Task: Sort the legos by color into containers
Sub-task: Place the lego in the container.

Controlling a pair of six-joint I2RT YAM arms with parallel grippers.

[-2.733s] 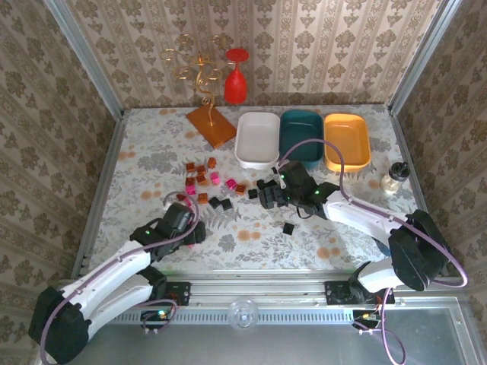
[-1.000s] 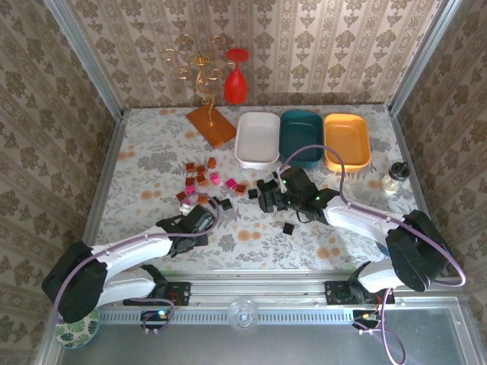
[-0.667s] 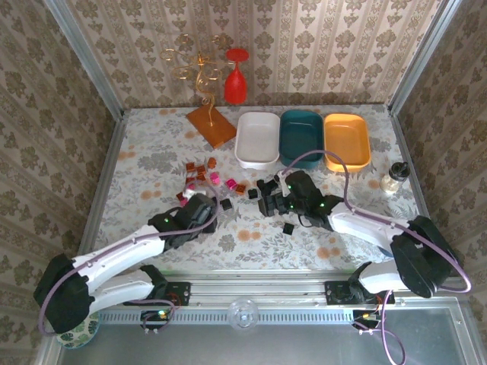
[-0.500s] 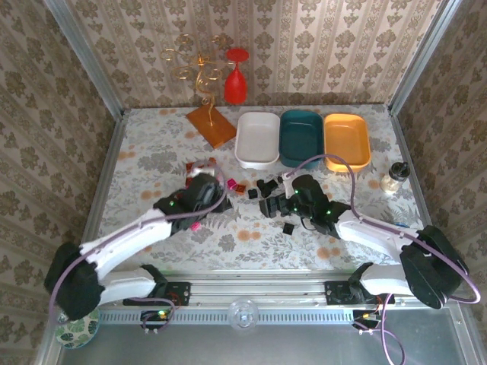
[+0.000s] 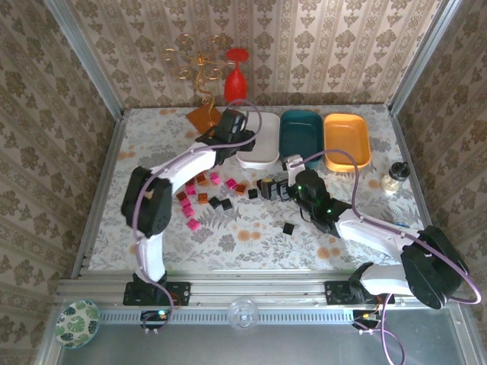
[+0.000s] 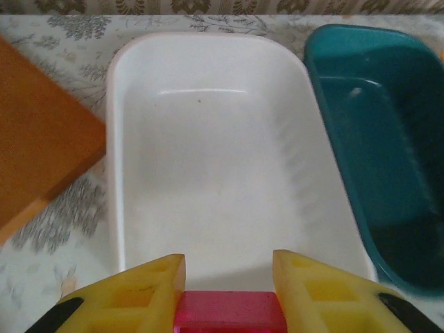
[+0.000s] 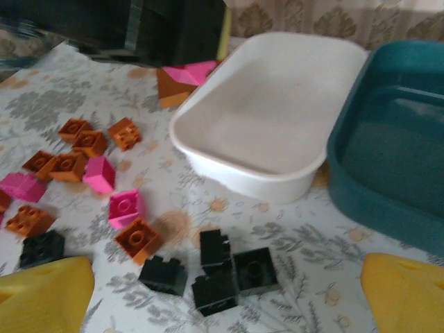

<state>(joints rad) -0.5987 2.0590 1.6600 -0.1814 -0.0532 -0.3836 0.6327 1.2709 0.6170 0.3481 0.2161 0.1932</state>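
My left hand (image 6: 229,295) clamped a pink lego (image 6: 230,313) over the white tray (image 6: 208,173) near the desk's (image 5: 144,152) far edge. My right hand (image 7: 223,291) gaped beside black legos (image 7: 253,269).

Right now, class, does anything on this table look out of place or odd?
The red glass at the back stands upside down, foot uppermost. Nothing else looks spilled or broken.

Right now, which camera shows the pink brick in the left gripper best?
The left wrist view: the pink brick sits large between the left gripper's fingers, at the white tray's near rim. The right wrist view shows a pink bit beside the tray, probably it. From the top view it is too small to tell.
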